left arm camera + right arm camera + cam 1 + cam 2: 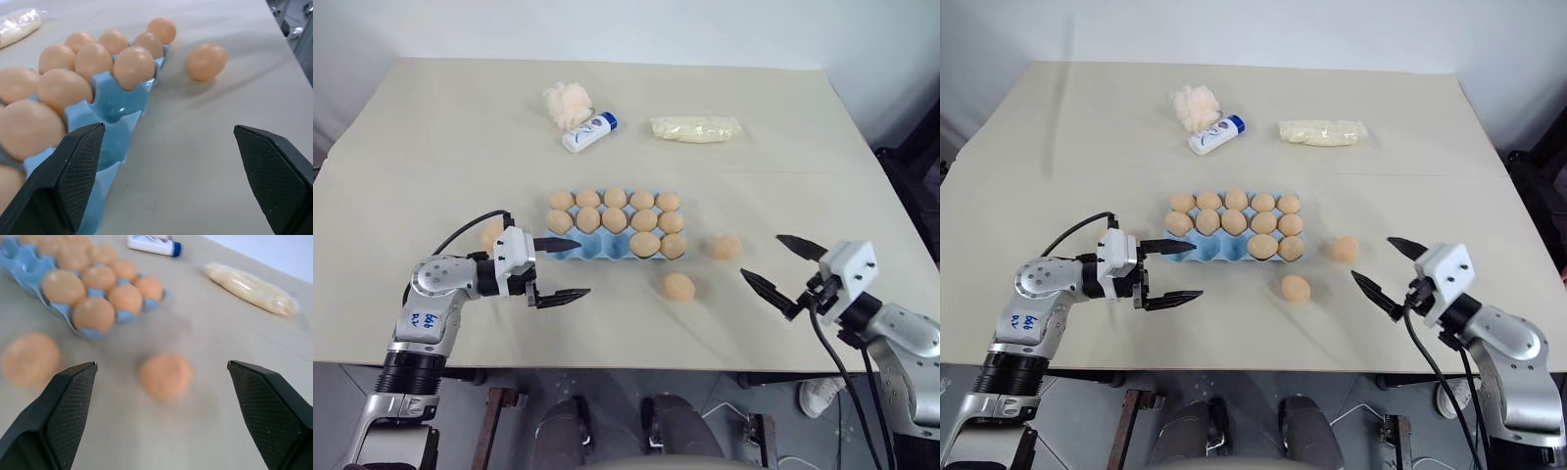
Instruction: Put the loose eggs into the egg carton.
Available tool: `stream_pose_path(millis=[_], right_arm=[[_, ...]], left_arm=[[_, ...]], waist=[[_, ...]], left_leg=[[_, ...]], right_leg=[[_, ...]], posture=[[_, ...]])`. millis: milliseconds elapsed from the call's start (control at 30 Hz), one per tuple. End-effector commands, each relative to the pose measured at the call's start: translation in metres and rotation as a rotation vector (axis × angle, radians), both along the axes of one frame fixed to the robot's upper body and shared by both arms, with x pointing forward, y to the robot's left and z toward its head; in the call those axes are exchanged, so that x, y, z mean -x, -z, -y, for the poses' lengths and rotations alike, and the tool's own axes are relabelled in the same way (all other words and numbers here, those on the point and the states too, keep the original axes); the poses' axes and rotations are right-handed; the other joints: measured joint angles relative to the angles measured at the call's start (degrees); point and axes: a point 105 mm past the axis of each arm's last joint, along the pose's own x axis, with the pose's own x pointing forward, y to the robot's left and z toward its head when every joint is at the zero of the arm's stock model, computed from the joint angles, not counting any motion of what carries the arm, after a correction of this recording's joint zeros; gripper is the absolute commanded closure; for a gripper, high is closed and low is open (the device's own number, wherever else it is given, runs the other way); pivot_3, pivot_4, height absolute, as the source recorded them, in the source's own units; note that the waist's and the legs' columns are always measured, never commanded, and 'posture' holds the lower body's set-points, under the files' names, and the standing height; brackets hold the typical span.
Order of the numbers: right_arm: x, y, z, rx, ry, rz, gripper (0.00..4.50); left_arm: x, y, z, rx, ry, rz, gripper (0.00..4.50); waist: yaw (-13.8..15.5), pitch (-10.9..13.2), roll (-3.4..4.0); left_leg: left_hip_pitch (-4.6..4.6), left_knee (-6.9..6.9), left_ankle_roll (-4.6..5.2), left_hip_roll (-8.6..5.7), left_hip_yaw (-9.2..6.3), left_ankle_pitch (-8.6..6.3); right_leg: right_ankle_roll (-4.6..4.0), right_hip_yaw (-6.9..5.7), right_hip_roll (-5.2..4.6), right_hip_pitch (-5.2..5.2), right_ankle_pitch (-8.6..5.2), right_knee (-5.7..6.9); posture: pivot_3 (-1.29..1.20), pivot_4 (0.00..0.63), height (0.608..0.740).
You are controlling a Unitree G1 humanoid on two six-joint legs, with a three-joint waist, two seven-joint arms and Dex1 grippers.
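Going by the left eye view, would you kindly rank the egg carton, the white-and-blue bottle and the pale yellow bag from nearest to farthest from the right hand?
1. Egg carton, mid-table, left of the right hand.
2. Pale yellow bag, far side.
3. White-and-blue bottle, far side, further left.

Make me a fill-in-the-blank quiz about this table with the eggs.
The egg carton is coloured ___.
Outside it lie ___ loose eggs.
The left gripper and the right gripper both stand ___.
Missing words: blue; three; open.
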Motion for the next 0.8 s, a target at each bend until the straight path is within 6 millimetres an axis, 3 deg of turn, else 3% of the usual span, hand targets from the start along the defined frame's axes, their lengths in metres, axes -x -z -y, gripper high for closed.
stream_pose_path(millis=[33,100,233,400,600,800], right_arm=[[0.008,0.002,0.013,-0.022,0.024,0.009,0.03],[0.009,0.013,0.017,-0.001,0.016,-0.032,0.03],[-0.003,0.010,0.013,-0.005,-0.004,-0.015,0.03],[-0.035,-0.005,-0.020,-0.080,-0.137,-0.034,0.03],[-0.072,0.004,-0.034,-0.074,-0.179,-0.107,0.03],[-0.086,0.025,-0.035,-0.035,-0.192,-0.160,0.03]], left_arm=[[-0.001,-0.008,0.006,-0.012,0.046,0.055,0.00],[-0.003,-0.008,0.006,-0.018,0.045,0.067,0.00],[-0.007,-0.008,0.005,-0.016,0.034,0.076,0.00],[-0.004,-0.006,0.001,-0.036,0.025,0.084,0.00],[-0.004,-0.007,-0.001,-0.033,0.006,0.104,0.00],[0.001,-0.011,-0.004,-0.028,-0.015,0.119,0.00]], waist=[[0.1,0.0,0.00],[0.2,0.0,0.00],[-0.2,0.0,0.02],[-1.0,0.0,0.06],[-0.9,0.1,0.13],[-0.7,0.1,0.17]], left_leg=[[0.01,0.04,0.00,0.00,-0.02,0.01],[0.01,0.07,0.01,-0.01,-0.04,0.02],[0.03,0.20,0.03,-0.01,-0.03,0.02],[0.05,0.26,0.02,0.03,-0.04,0.03],[-0.01,0.25,0.07,0.03,-0.07,0.03],[-0.04,0.25,0.07,0.03,-0.05,0.02]], right_leg=[[0.00,0.00,-0.01,0.00,0.00,0.07],[0.00,-0.01,-0.03,0.02,0.00,0.12],[0.00,0.03,-0.04,0.02,0.04,0.23],[-0.04,0.02,-0.05,0.01,0.07,0.38],[-0.05,-0.03,-0.05,-0.03,0.06,0.30],[0.00,-0.03,-0.05,-0.03,0.03,0.25]], posture=[[0.00,0.150,0.740],[0.00,0.150,0.740],[0.00,0.150,0.740],[0.00,0.150,0.740],[0.00,0.150,0.740],[0.00,0.150,0.740]])
